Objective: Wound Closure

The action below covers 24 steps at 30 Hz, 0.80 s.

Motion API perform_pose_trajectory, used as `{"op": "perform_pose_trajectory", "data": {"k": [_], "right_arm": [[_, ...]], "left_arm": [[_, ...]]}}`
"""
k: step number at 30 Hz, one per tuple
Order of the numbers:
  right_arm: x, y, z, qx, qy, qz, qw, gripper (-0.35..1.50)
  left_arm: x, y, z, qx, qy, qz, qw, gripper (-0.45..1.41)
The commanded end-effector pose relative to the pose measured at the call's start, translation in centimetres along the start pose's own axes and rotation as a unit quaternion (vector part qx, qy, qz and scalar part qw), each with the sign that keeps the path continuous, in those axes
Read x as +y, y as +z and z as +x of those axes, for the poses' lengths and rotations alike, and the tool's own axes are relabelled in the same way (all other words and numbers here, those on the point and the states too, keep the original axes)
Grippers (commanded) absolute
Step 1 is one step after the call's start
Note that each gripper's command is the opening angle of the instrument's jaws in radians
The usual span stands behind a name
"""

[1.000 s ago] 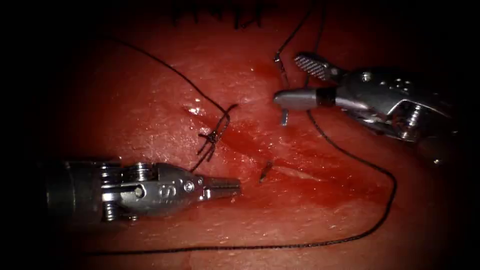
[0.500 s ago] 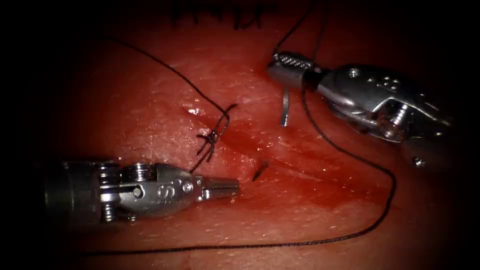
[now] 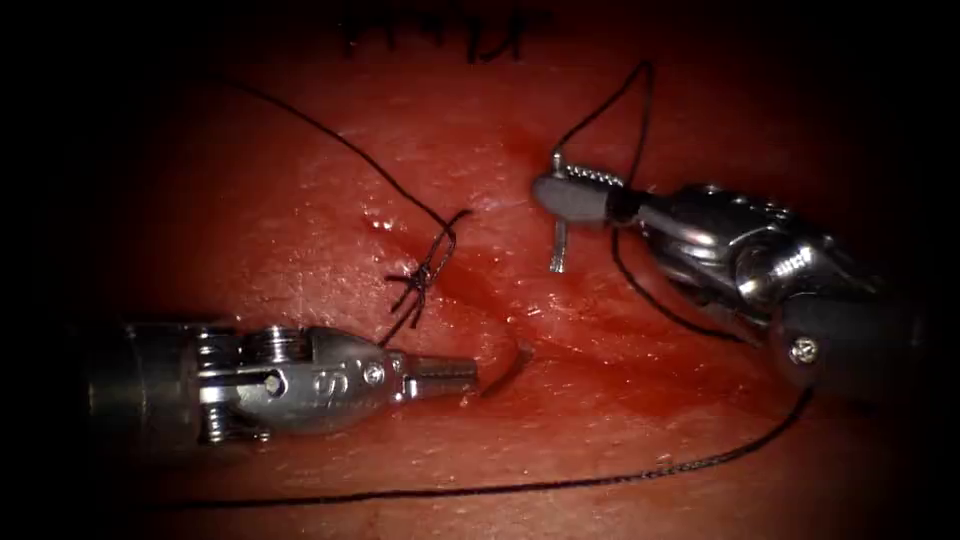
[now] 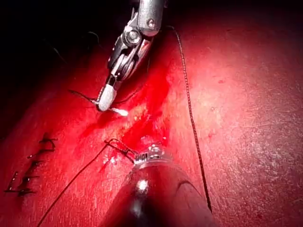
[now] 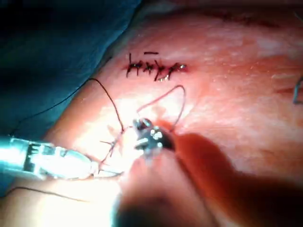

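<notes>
My right tool [image 3: 560, 192] has its jaws shut on the curved needle [image 3: 557, 250] near its thread end, on the right side of the cut [image 3: 600, 340]. The needle's body goes down into the tissue [image 3: 300, 230] there. Its tip [image 3: 508, 366] comes out of the tissue on the left side of the cut, just in front of my left tool [image 3: 470, 375]. The left tool's jaws are shut and hold nothing that I can see. In the left wrist view the right tool [image 4: 106, 99] grips the shiny needle [image 4: 118, 112].
A tied stitch [image 3: 425, 275] with short ends crosses the cut to the upper left of the needle. The thread [image 3: 640, 300] loops up from the needle, passes under the right tool and trails along the front [image 3: 500, 489]. Older stitches [image 5: 154, 68] and a blue drape [image 5: 47, 47] lie beyond.
The right tool's open jaws shut on the needle, then turned with it. The needle went deeper on the right side and its tip came out further on the left. The left tool stayed put.
</notes>
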Motion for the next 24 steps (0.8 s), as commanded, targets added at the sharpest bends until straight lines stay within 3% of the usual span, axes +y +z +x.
{"op": "perform_pose_trajectory", "data": {"k": [1, 5, 6, 8, 9, 11, 13, 16, 22, 24], "right_arm": [[-0.04, 0.05, -0.08, -0.004, 0.001, 0.006, 1.0, -0.35], [-0.02, 0.01, 0.01, 0.006, 0.002, 0.015, 1.0, -0.35], [0.0, -0.01, 0.04, 0.019, 0.002, 0.024, 1.0, -0.2], [0.06, -0.06, 0.1, 0.048, 0.005, 0.044, 0.998, 0.68], [0.1, -0.1, 0.15, 0.061, -0.01, 0.055, 0.997, 0.94], [0.17, -0.19, 0.2, 0.075, -0.022, 0.067, 0.995, 1.16], [0.26, -0.36, 0.21, 0.078, -0.027, 0.081, 0.993, 1.13], [0.3, -0.46, 0.24, 0.076, -0.03, 0.082, 0.993, 1.1], [0.3, -0.51, 0.32, 0.081, -0.041, 0.086, 0.992, 1.08], [0.29, -0.51, 0.31, 0.081, -0.045, 0.086, 0.992, 1.06]], "left_arm": [[0.01, 0.08, 0.0, 0.0, 0.0, -0.001, 1.0, -0.15], [0.0, 0.05, 0.03, 0.003, -0.005, -0.003, 1.0, -0.1], [0.0, 0.04, 0.04, 0.006, 0.001, -0.006, 1.0, -0.08], [-0.01, 0.03, 0.07, 0.019, 0.014, -0.01, 1.0, -0.07], [-0.01, 0.03, 0.08, 0.029, 0.026, -0.014, 0.999, -0.05], [-0.03, 0.01, 0.11, 0.055, 0.053, -0.022, 0.997, 0.0], [-0.04, 0.01, 0.12, 0.101, 0.115, -0.027, 0.988, 0.12], [-0.04, 0.02, 0.13, 0.138, 0.154, -0.042, 0.977, 0.29], [0.01, 0.1, 0.21, 0.195, 0.197, -0.046, 0.96, 0.56], [0.01, 0.13, 0.23, 0.211, 0.207, -0.045, 0.954, 0.56]]}}
